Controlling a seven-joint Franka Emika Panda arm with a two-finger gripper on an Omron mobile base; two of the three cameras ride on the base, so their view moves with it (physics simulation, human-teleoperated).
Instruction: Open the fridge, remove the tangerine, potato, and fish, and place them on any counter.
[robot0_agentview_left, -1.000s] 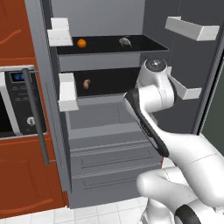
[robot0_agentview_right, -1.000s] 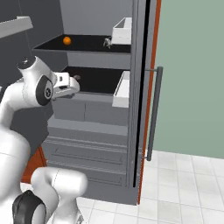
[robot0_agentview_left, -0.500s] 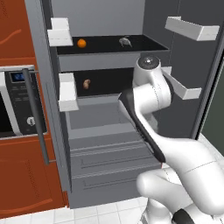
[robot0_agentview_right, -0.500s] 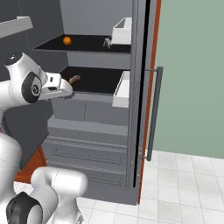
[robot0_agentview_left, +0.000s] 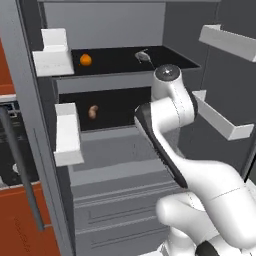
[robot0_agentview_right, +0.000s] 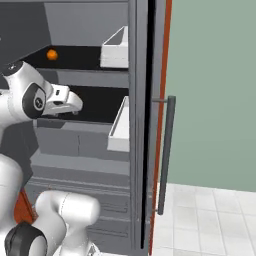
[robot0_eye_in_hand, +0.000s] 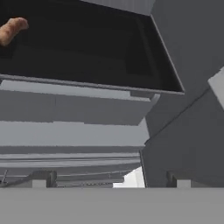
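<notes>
The tall matte grey fridge (robot0_agentview_left: 125, 165) stands open: the small round orange tangerine (robot0_agentview_left: 85, 60) and the slim silvery fish (robot0_agentview_left: 142, 57), too small to make out in detail, lie well apart on its dark upper shelf, and the oblong brown potato (robot0_agentview_left: 93, 111) lies on the shelf below. The two-finger gripper (robot0_eye_in_hand: 109, 178) is released and holds nothing, its dark fingertips (robot0_eye_in_hand: 43, 178) spread wide in front of the lower shelf. In the hand view the potato is cut off by the left edge, and in the left base view the white arm's own wrist hides the gripper.
</notes>
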